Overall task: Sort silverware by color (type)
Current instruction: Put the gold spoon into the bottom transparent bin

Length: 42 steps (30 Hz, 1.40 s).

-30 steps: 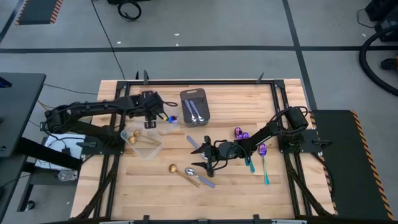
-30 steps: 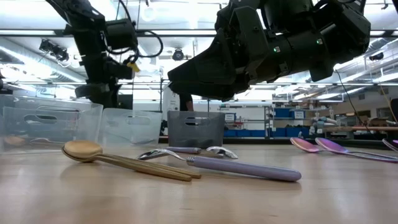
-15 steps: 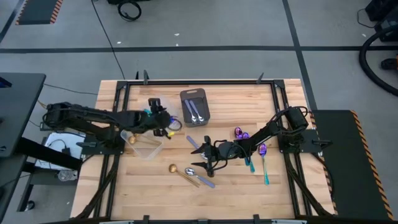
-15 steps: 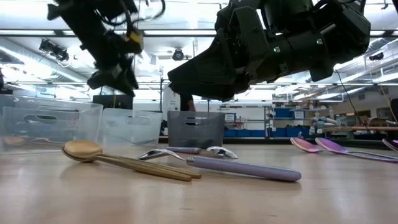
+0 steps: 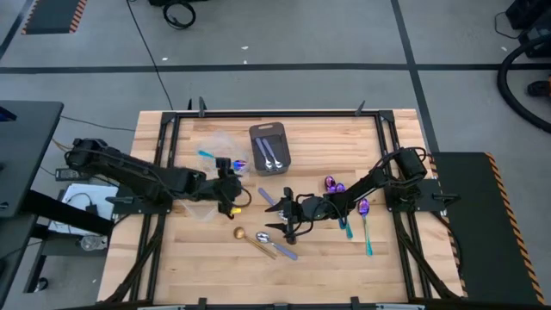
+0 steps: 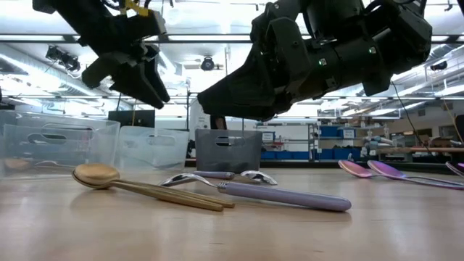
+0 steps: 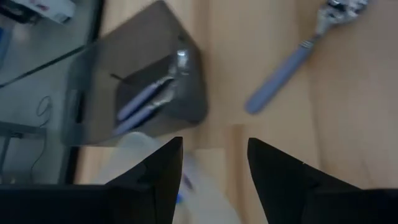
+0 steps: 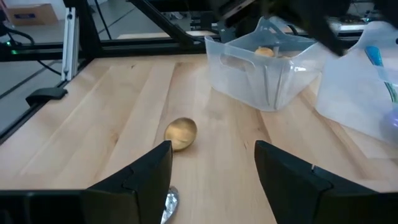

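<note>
A gold spoon point(image 5: 239, 232) and a lavender-handled spoon point(image 5: 284, 251) lie on the table near the middle. My right gripper point(image 5: 286, 215) hovers open just above them, with the gold bowl point(image 8: 180, 132) ahead of its fingers. Purple-bowled spoons with teal handles point(image 5: 363, 208) lie to the right. My left gripper point(image 5: 231, 191) hangs open and empty over the edge of a clear tub point(image 5: 202, 205) holding gold spoons. A dark grey tray point(image 5: 270, 148) holds silver spoons point(image 7: 146, 99).
A second clear tub point(image 5: 222, 151) with a teal-handled, purple-bowled spoon stands left of the tray. Another lavender-handled spoon point(image 5: 269, 196) lies between the two grippers. Black rails point(image 5: 164, 215) frame the table; open wood lies along the near edge.
My left gripper has swung from beside the tray, over the far clear tub, toward the near edge and the table's middle, turning as it went. It has stayed open and empty. The spoons and my right arm have kept still.
</note>
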Each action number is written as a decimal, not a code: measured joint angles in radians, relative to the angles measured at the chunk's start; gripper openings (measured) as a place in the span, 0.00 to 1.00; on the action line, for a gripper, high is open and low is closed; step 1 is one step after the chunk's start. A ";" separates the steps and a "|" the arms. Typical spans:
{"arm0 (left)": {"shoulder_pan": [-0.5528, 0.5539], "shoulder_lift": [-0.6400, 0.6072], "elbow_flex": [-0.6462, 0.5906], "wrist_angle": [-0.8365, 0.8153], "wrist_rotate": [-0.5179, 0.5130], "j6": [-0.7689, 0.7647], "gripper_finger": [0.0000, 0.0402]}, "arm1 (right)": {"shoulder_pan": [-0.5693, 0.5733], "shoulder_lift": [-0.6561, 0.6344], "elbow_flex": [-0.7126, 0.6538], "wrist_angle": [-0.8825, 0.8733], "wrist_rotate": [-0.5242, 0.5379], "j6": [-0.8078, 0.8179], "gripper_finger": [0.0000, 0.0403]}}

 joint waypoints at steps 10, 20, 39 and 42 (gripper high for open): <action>-0.066 0.156 0.016 -0.019 0.064 -0.103 0.47 | -0.001 0.000 0.001 -0.021 0.006 -0.001 0.57; -0.068 0.309 0.192 -0.162 0.192 -0.113 0.47 | -0.002 -0.030 0.001 -0.125 0.091 0.007 0.55; -0.071 0.438 0.308 -0.330 0.448 -0.152 0.47 | -0.008 -0.031 0.001 -0.150 0.122 0.023 0.53; -0.074 0.439 0.308 -0.332 0.468 -0.175 0.47 | -0.008 -0.031 0.001 -0.149 0.122 0.023 0.53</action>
